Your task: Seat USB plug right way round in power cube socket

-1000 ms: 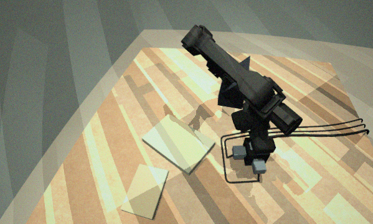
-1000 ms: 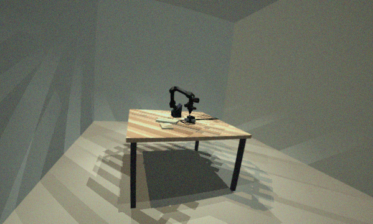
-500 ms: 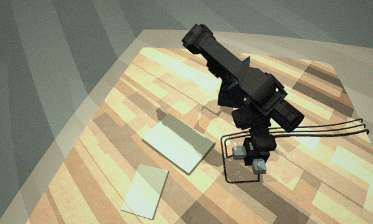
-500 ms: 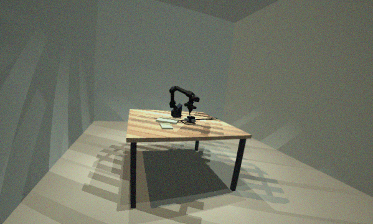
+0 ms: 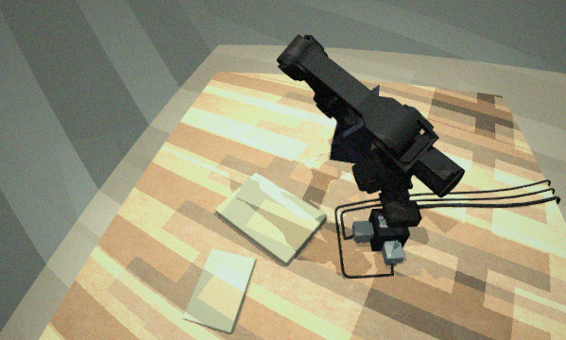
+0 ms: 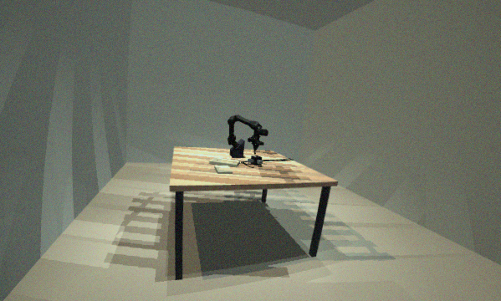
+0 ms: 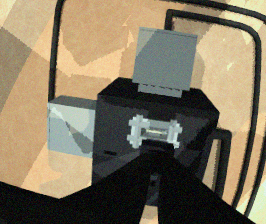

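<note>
The black power cube [image 5: 389, 238] [image 6: 256, 160] [image 7: 115, 125] stands on the table. In the wrist view its top socket [image 7: 155, 132] shows as a silver frame with a pale strip inside, just beyond the fingertips. My gripper [image 6: 255, 152] [image 7: 156, 165] points down just above the cube's top and is shut on the USB plug. The plug is almost wholly hidden by the dark fingers, so its turn and its exact height over the socket cannot be told. In the top view the socket shows as a small pale mark just beside the hand.
Grey blocks stick out of two cube sides, one [image 5: 363, 231] [image 7: 165, 59] and another [image 5: 393, 252] [image 7: 70, 127]. Thin black cables [image 5: 486, 205] loop round the cube and run to the table's right edge. A large pale slab [image 5: 273, 217] and a smaller one [image 5: 223, 288] lie to the left.
</note>
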Controlling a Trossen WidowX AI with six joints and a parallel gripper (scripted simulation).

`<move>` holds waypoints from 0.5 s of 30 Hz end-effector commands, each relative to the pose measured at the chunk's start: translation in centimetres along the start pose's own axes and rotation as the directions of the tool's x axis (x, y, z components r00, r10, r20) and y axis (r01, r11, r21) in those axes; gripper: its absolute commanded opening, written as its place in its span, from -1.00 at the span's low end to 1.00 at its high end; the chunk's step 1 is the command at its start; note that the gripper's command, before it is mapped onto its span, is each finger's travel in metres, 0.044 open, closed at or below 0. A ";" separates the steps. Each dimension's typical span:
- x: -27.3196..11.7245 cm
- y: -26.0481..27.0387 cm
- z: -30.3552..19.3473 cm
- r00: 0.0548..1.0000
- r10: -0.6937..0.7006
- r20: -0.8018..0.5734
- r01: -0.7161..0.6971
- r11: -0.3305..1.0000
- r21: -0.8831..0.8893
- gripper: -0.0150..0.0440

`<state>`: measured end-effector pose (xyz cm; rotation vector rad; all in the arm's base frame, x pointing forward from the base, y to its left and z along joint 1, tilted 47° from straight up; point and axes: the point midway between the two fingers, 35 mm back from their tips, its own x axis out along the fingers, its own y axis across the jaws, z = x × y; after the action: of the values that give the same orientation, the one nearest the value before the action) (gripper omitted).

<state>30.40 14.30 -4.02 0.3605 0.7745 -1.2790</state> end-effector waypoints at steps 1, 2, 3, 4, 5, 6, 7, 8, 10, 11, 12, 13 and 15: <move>-0.4 0.1 0.0 1.000 0.001 -0.007 -0.001 1.000 0.009 -0.49; -0.5 0.1 0.0 1.000 0.001 -0.007 -0.001 1.000 0.009 -0.49; -0.5 0.1 0.0 1.000 0.001 -0.007 -0.001 1.000 0.009 -0.49; -0.6 0.1 0.0 1.000 0.001 -0.007 -0.001 1.000 0.009 -0.49; -0.7 0.1 -0.1 1.000 0.001 -0.007 -0.001 1.000 0.009 -0.49; -0.7 0.1 -0.1 1.000 0.001 -0.007 -0.001 1.000 0.009 -0.49; -0.8 0.1 -0.1 1.000 0.001 -0.008 -0.001 1.000 0.009 -0.49; -0.8 0.1 -0.1 1.000 0.001 -0.008 -0.001 1.000 0.009 -0.49; -0.7 0.1 0.0 1.000 0.001 -0.005 -0.001 1.000 0.001 -0.49; -0.7 0.1 0.0 1.000 0.000 -0.004 0.000 1.000 -0.010 -0.49; -0.7 0.1 0.0 1.000 0.000 -0.003 0.000 1.000 -0.023 -0.49; -0.6 0.0 0.0 1.000 0.000 -0.003 0.000 0.999 -0.039 -0.49; -0.6 0.0 0.0 1.000 0.000 -0.002 0.000 0.997 -0.081 -0.49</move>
<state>30.39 14.78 -3.59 0.3328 0.7965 -1.2617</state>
